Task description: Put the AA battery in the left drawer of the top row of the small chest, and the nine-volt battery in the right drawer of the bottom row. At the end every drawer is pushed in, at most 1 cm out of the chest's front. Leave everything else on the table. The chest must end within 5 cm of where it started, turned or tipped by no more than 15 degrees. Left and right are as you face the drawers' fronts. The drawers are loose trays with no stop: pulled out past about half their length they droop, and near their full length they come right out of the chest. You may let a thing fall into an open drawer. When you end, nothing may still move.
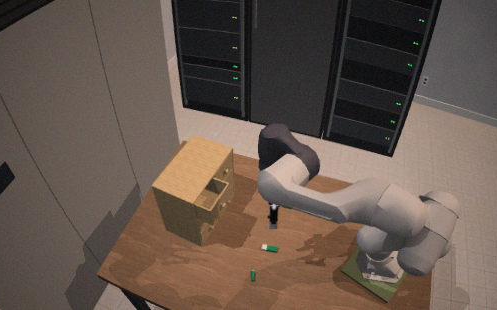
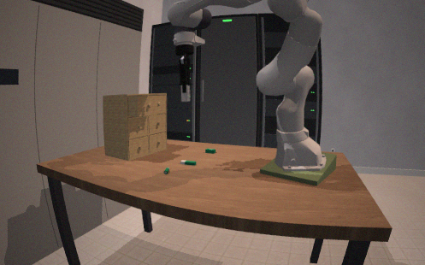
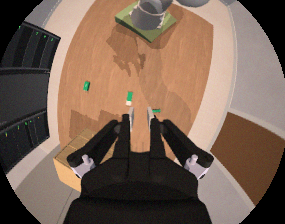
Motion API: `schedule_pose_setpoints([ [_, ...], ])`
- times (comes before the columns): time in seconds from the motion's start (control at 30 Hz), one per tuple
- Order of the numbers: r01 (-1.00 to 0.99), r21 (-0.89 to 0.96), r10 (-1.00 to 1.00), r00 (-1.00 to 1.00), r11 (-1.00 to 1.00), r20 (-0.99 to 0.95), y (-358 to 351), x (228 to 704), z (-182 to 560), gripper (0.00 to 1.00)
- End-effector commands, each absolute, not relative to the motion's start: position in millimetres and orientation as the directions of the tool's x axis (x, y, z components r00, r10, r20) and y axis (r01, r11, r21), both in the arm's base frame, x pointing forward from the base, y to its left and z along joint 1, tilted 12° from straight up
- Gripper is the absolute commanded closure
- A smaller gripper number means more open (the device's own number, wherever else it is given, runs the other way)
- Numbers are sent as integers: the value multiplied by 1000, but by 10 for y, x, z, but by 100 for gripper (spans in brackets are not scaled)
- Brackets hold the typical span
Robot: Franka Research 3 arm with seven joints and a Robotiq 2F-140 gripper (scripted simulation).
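The small wooden chest (image 1: 193,190) stands at the table's back left and also shows in the exterior view (image 2: 135,126). One drawer (image 1: 214,193) in its left column, high up, is pulled partway out and looks empty. A green block-shaped battery (image 2: 210,150) lies on the table and is hidden by the arm in the top view. A green and white cylinder battery (image 1: 269,248) and a small green cylinder battery (image 1: 253,275) lie nearer the front. My gripper (image 2: 185,96) points straight down, high above the table and in front of the chest. Its fingers are open and hold nothing.
The robot base (image 2: 299,164) sits on a green plate at the table's right. Grey cabinets stand left of the table and dark server racks behind it. The chest's other drawers look pushed in.
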State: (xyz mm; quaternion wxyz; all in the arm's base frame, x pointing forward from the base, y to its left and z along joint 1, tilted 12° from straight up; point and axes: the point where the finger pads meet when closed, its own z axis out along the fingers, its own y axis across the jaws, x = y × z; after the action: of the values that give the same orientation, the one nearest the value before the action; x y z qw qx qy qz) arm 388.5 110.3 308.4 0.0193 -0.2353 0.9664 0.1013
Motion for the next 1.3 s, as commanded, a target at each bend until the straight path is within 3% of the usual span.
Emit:
schedule_pose_setpoints([
  [0.0,-632,119,-616,-774,766,-145,1070,4040,3067,80],
  [0.23,-830,73,-814,-556,553,-165,1307,4197,2656,80],
  [0.5,-918,37,-902,-394,394,-175,1453,4248,2448,80],
  [0.57,-962,16,-946,-270,271,-178,1609,4278,2248,80],
  [0.83,-996,-22,-980,-86,92,-180,1770,4287,2062,80],
  [0.9,-998,-46,-983,45,-38,-178,1928,4279,1895,80],
  [1.07,-997,-50,-982,59,-51,-177,1928,4279,1895,80],
  [1.1,-981,-76,-967,189,-178,-173,2076,4257,1751,80],
  [1.27,-954,-98,-940,298,-285,-167,2207,4228,1632,80],
])
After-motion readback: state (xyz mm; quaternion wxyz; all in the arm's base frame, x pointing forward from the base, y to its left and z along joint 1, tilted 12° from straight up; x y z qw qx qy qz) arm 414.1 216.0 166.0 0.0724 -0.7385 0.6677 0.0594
